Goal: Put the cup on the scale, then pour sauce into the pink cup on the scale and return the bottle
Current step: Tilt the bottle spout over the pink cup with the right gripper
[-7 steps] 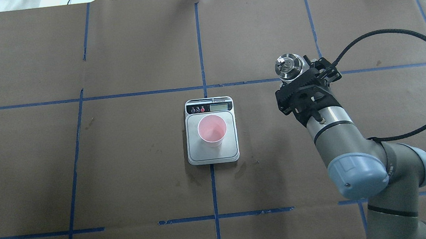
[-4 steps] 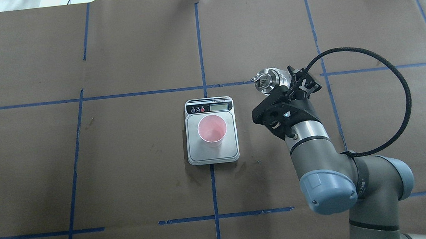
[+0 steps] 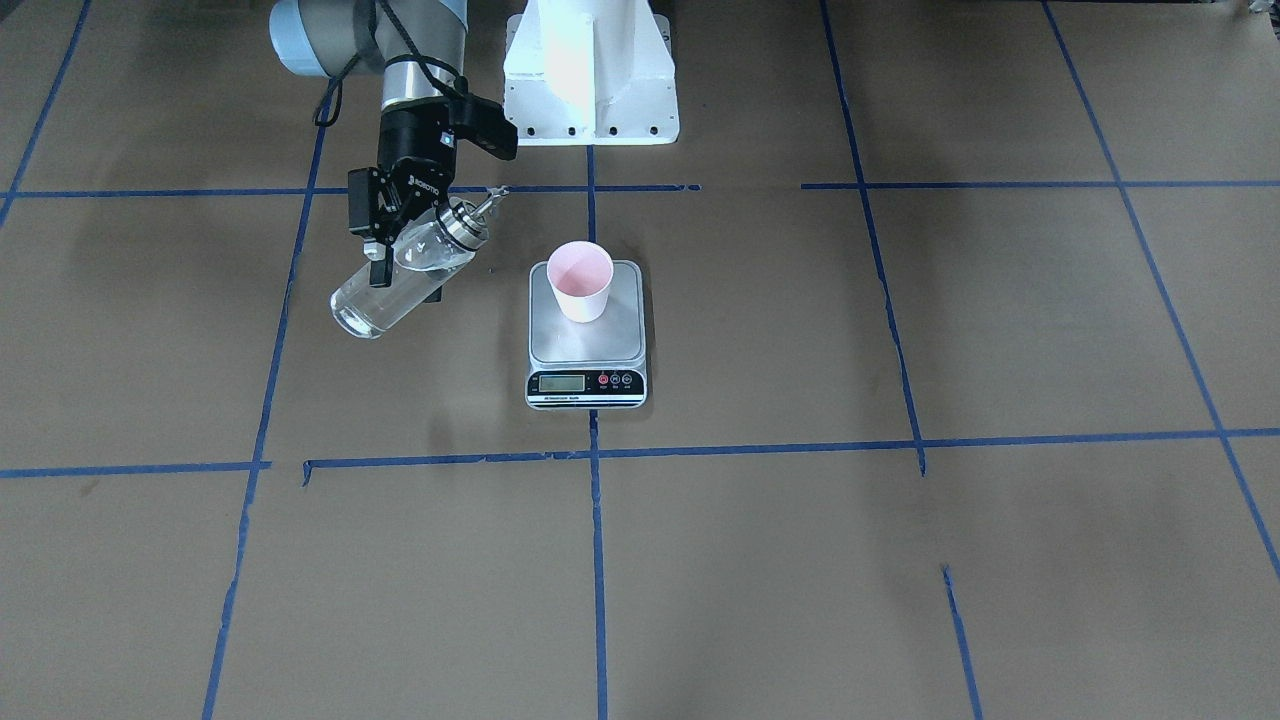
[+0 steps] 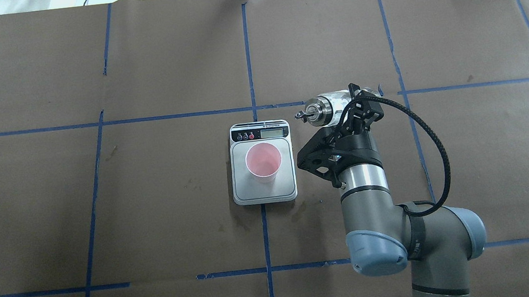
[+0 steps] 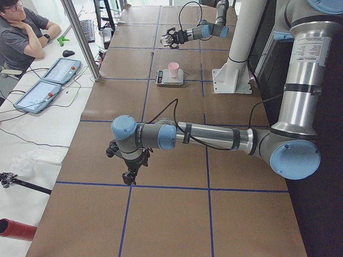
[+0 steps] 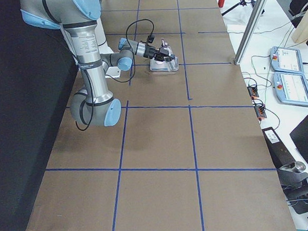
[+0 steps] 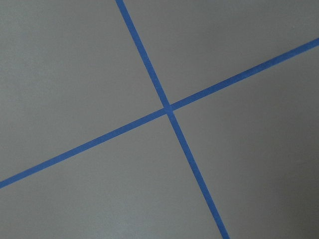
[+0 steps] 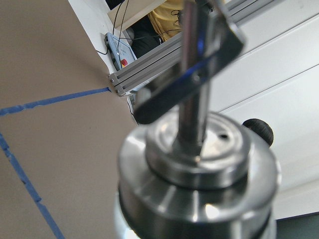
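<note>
The pink cup (image 4: 263, 161) stands upright on the scale (image 4: 244, 190) at the table's middle; it also shows in the front view (image 3: 582, 280) on the scale (image 3: 600, 345). My right gripper (image 4: 357, 102) is shut on the clear glass bottle (image 4: 331, 103) just right of the scale, above the table. The bottle (image 3: 375, 305) is tilted, its silver spout (image 3: 478, 212) pointing toward the cup and short of it. The right wrist view shows the spout cap (image 8: 199, 164) close up. My left gripper (image 5: 128, 174) hangs well above the table's left end; I cannot tell whether it is open.
Brown paper with blue tape lines (image 4: 246, 47) covers the table. The robot's white base (image 3: 590, 70) stands behind the scale. An operator (image 5: 24, 32) sits at a side desk with tablets (image 5: 51, 80).
My right arm has moved left toward the scale with the bottle. The bottle has tipped from near upright to tilted, spout toward the cup.
</note>
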Motion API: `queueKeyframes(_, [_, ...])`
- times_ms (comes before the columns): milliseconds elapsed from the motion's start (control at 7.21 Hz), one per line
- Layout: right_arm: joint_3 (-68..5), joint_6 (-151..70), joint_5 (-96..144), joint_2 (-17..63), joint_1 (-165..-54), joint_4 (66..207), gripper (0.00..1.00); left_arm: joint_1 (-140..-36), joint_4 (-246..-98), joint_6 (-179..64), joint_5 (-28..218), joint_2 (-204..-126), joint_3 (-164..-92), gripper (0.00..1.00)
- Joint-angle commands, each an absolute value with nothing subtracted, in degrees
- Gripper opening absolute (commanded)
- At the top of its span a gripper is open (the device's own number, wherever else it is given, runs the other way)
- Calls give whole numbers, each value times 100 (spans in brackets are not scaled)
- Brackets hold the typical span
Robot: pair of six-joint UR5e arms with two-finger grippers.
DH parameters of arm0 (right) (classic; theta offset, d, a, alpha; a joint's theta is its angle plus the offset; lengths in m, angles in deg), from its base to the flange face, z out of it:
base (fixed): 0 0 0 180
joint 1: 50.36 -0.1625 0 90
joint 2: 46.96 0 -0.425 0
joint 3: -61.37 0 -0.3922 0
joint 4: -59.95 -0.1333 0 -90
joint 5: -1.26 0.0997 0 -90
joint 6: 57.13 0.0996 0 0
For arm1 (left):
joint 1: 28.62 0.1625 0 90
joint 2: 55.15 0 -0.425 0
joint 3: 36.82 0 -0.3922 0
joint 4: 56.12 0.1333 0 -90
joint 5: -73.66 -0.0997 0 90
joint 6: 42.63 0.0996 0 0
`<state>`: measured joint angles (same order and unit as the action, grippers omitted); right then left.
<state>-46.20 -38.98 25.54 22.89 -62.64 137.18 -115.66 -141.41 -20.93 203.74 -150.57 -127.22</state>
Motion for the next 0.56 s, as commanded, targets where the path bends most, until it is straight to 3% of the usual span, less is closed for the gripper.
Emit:
queueKeyframes(0, [-4174, -4104, 2044, 2011, -6153, 14096, 0, -11563, -14146, -2092, 20383, -15077, -12717, 100])
queueKeyframes(416, [-4146, -5076, 1735, 2001, -6126, 14441, 0, -11563, -14137, -2092, 20383, -15078, -12734, 100])
